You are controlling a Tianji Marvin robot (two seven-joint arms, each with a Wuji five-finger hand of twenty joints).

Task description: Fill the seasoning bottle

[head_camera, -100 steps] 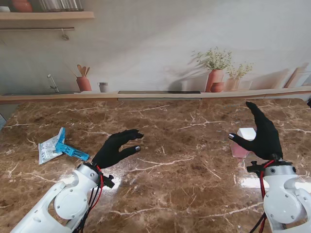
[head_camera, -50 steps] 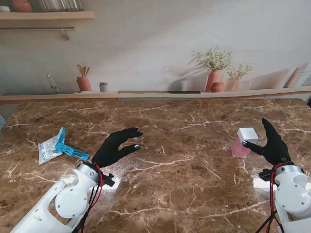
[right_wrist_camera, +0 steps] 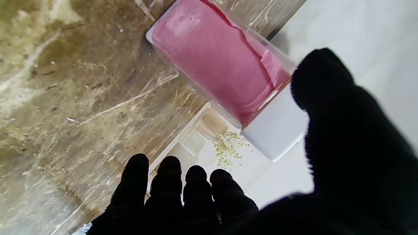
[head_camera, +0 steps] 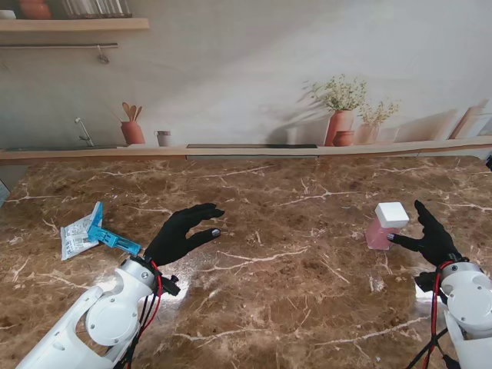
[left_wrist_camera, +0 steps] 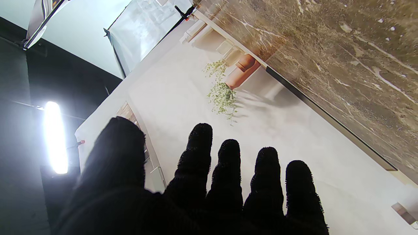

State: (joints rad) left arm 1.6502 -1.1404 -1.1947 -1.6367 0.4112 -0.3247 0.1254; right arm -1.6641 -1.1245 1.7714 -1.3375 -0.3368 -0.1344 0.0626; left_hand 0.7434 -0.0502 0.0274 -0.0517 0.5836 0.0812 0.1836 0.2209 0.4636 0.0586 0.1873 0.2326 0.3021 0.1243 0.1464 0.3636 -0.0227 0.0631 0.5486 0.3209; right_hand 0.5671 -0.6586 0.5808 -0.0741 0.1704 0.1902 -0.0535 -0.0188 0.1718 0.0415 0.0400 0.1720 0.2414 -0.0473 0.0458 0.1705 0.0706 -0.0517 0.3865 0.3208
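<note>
The seasoning bottle is a clear square jar of pink powder with a white cap, upright on the right of the marble table. My right hand is open just to its right, thumb reaching toward the jar's side; whether it touches cannot be told. The right wrist view shows the jar with the white cap close beyond my thumb. My left hand hovers open, fingers loosely curled, holding nothing. A white refill packet with a blue clip lies left of it.
A low ledge runs along the table's far edge with terracotta pots, plants and a utensil jar. A wall shelf hangs at upper left. The left wrist view shows my fingers against the wall.
My right hand has dropped from raised beside the jar to lower and farther right, nearer the table. The jar, packet and left hand have stayed put.
</note>
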